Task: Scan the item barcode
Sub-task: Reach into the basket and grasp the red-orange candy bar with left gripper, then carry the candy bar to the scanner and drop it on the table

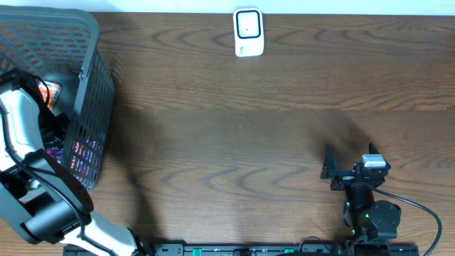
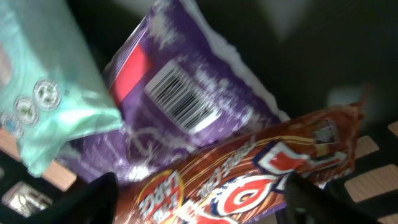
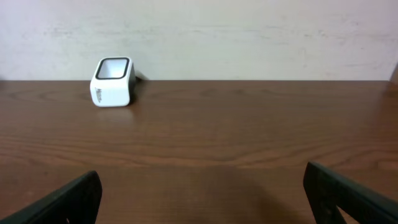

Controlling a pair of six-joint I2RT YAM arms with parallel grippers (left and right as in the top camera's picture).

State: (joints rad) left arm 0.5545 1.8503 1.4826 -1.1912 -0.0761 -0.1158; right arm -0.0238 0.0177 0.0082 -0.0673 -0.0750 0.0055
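Note:
Deep in the grey basket point(image 1: 96, 78), my left gripper point(image 2: 199, 200) stands open. Its dark fingers point(image 2: 93, 199) sit on either side of a red-and-orange snack packet point(image 2: 249, 177) that lies between them. Behind that packet lies a purple packet point(image 2: 205, 81) with a white barcode label point(image 2: 180, 99) facing the camera. The white scanner point(image 1: 249, 32) stands at the table's far edge and also shows as a small white box point(image 3: 113, 81) in the right wrist view. My right gripper point(image 1: 330, 171) is held up at the front right, open and empty point(image 3: 202, 199).
A pale teal pack point(image 2: 43, 81) lies left of the purple packet inside the basket. The basket's mesh wall point(image 1: 99, 128) stands between the items and the wooden table point(image 1: 242, 128). My left arm point(image 1: 18, 117) reaches down over the basket's rim.

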